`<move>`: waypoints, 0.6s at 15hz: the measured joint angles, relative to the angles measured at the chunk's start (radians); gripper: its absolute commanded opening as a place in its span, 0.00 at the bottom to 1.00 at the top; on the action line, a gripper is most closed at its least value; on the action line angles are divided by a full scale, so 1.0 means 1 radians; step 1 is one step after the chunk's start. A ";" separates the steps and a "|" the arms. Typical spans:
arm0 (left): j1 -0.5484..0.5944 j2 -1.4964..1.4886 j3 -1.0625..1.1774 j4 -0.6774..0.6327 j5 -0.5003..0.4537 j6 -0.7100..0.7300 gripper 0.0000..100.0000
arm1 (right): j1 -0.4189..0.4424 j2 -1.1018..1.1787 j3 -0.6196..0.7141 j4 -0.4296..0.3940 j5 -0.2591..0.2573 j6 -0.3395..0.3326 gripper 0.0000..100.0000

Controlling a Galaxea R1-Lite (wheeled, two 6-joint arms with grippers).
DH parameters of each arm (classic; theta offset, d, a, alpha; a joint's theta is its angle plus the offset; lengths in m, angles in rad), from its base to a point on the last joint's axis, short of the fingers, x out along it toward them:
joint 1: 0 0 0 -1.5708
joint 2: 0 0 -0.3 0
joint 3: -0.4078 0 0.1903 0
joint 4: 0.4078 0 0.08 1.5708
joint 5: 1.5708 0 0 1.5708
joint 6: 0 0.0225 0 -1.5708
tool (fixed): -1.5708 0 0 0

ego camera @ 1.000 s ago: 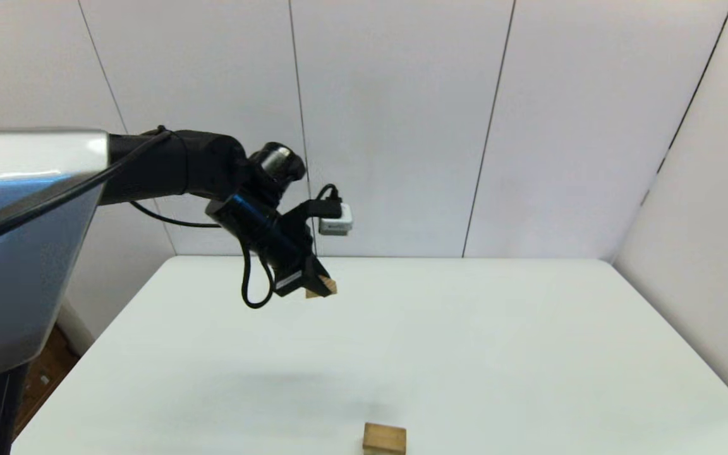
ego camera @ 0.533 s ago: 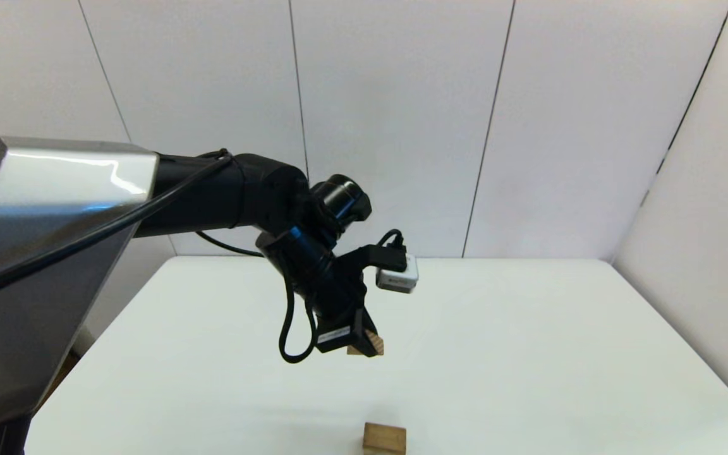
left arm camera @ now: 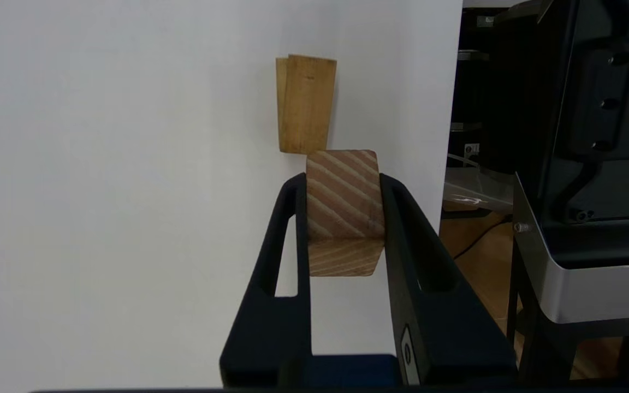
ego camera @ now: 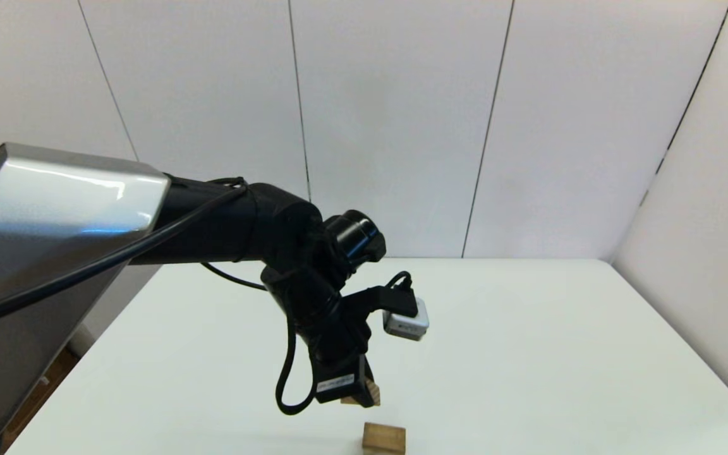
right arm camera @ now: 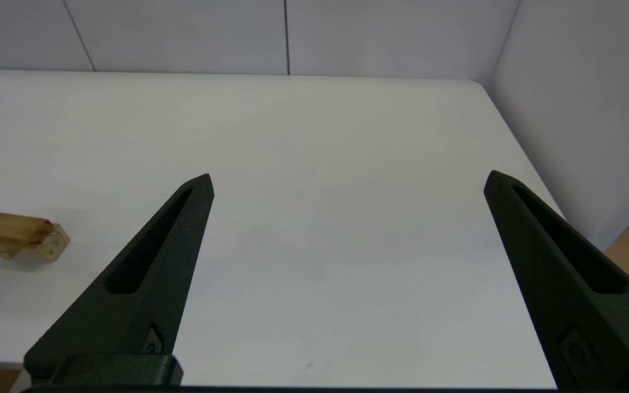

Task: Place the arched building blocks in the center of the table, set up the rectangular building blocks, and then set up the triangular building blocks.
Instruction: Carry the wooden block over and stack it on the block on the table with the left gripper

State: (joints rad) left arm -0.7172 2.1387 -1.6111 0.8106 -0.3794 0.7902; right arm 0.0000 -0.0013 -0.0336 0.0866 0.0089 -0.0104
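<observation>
My left gripper [ego camera: 364,393] is shut on the triangular block [ego camera: 370,394], a small striped wooden wedge, and holds it in the air just above and behind a low wooden stack near the table's [ego camera: 528,354] front edge. In the left wrist view the wedge [left arm camera: 344,213] sits clamped between my fingers, ridge toward the camera, and the flat rectangular block [left arm camera: 304,103] lies beyond it. The right wrist view shows that slab [right arm camera: 11,229] resting on the arched block [right arm camera: 52,244]. My right gripper [right arm camera: 348,177] hangs open over the table's near right part, holding nothing.
White wall panels close off the back and right of the table. The left wrist view shows the table's edge with my dark base and a silver-edged frame [left arm camera: 593,164] beyond it. Bare white tabletop stretches behind and to the right of the stack.
My left arm has swung down and toward the near middle of the table, carrying the triangular block from high over the far left to just above the stack. The stack has not moved.
</observation>
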 measured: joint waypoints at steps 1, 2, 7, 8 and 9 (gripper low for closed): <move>0.000 -0.011 0.050 -0.052 0.001 -0.002 0.00 | 0.000 0.000 0.000 0.000 0.000 0.000 1.00; 0.000 -0.019 0.096 -0.110 0.002 -0.008 0.00 | 0.000 0.000 0.000 0.000 0.000 0.000 1.00; -0.031 0.001 0.253 -0.388 0.004 -0.048 0.00 | -0.001 0.000 0.000 0.000 0.000 0.000 1.00; -0.044 0.017 0.260 -0.425 0.004 -0.071 0.00 | -0.001 0.000 0.000 0.000 0.000 0.000 1.00; -0.052 0.031 0.264 -0.442 0.003 -0.079 0.00 | -0.001 0.000 0.000 0.000 0.000 0.000 1.00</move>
State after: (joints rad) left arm -0.7696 2.1700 -1.3474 0.3689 -0.3762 0.7115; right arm -0.0009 -0.0013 -0.0336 0.0866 0.0089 -0.0100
